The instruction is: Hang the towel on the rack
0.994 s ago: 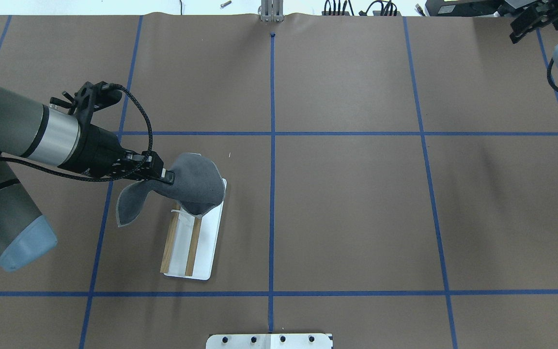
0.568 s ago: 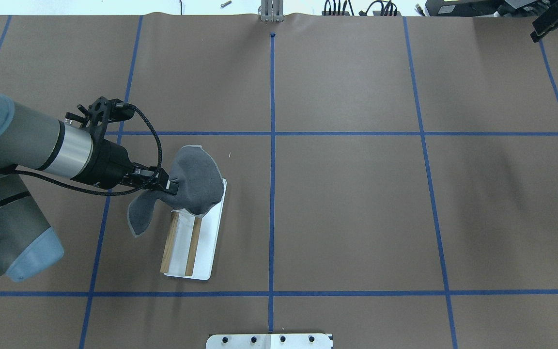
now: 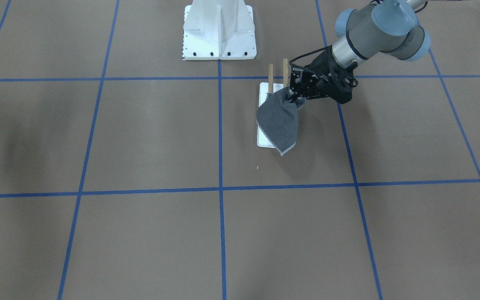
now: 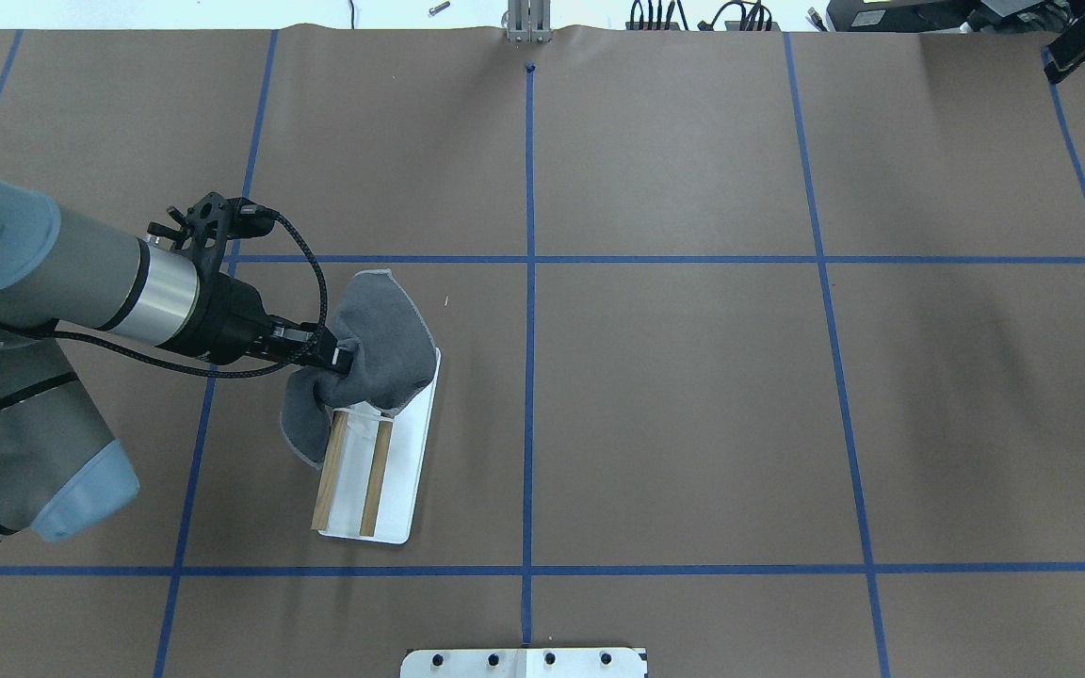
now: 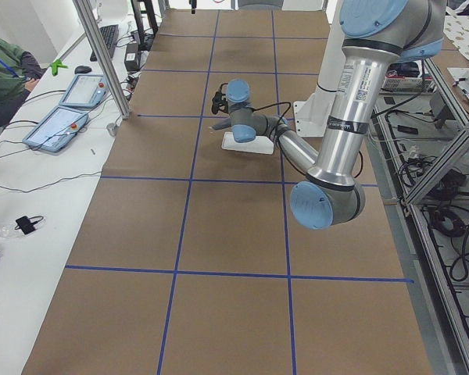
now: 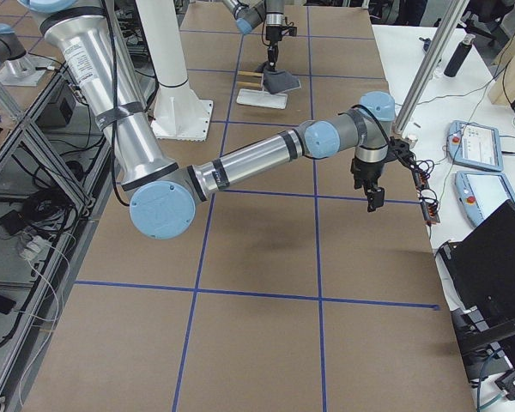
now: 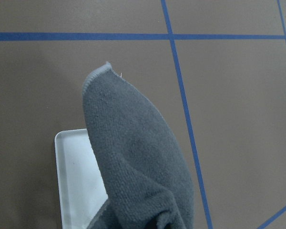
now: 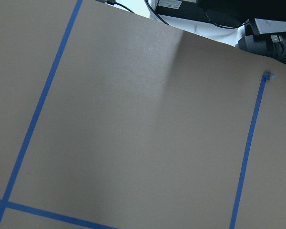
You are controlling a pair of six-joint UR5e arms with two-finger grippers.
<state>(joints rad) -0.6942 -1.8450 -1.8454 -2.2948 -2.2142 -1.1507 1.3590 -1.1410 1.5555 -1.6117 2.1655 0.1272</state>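
Observation:
My left gripper point(image 4: 340, 359) is shut on the dark grey towel point(image 4: 382, 339) and holds it bunched over the far end of the rack. The rack has two brown dowels point(image 4: 331, 471) over a white base plate point(image 4: 408, 471). One flap of the towel hangs beside the left dowel and the rest drapes over the rack's far end. In the front view the gripper point(image 3: 292, 97) holds the towel point(image 3: 279, 121), which hangs in front of the dowels point(image 3: 271, 73). The left wrist view shows the towel point(image 7: 133, 162) over the plate point(image 7: 74, 171). My right gripper point(image 6: 373, 196) is far off over bare table; it is open.
The large white bolted pedestal point(image 3: 219, 29) stands at the robot's side of the table, and its edge also shows in the overhead view point(image 4: 524, 662). Blue tape lines cross the brown table. Tablets and cables lie on the side bench point(image 5: 59, 125).
My left gripper has come down over the rack with the towel. The hanging flap has swung in against the left dowel. The right arm has drawn back towards the far right corner.

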